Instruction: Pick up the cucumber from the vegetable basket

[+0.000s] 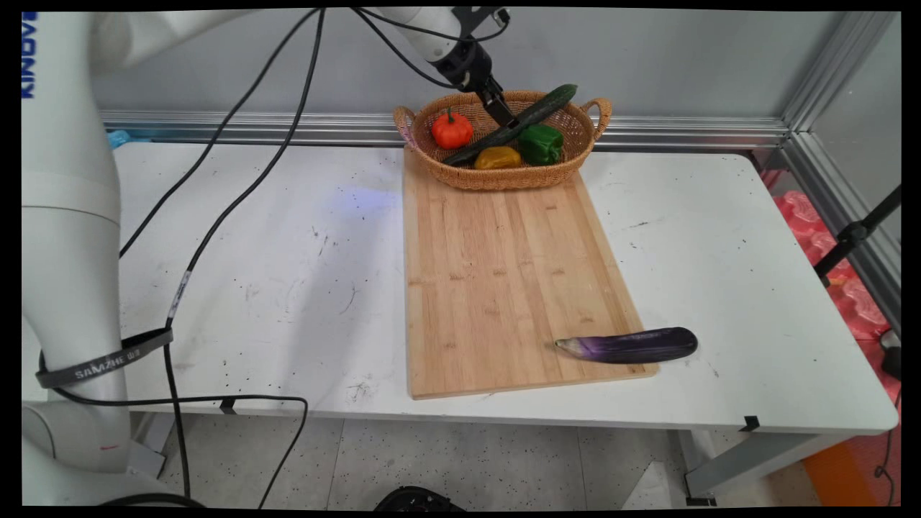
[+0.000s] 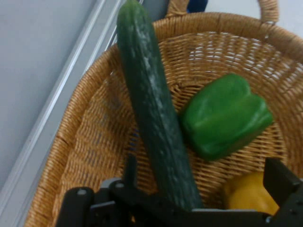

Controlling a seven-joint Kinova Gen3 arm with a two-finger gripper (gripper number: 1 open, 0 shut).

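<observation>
Main view: hand (image 1: 501, 109) down inside wicker basket (image 1: 586, 147) at far end of wooden board (image 1: 504, 280) on white bench (image 1: 288, 288). In basket: cucumber (image 1: 536, 114) leaning diagonally with tip over far right rim, small orange pumpkin (image 1: 452, 129), green pepper (image 1: 541, 143), yellow pepper (image 1: 498, 157). Purple eggplant (image 1: 627, 345) at board's near right corner, half off the edge.

Hand view: fingers (image 2: 281, 177) spread wide, cucumber (image 2: 154, 113) running between them, contact probably none but hard to tell. Green pepper (image 2: 225, 116) just beside cucumber, yellow pepper (image 2: 248, 194) below it. Basket (image 2: 94, 137) weave all around.
</observation>
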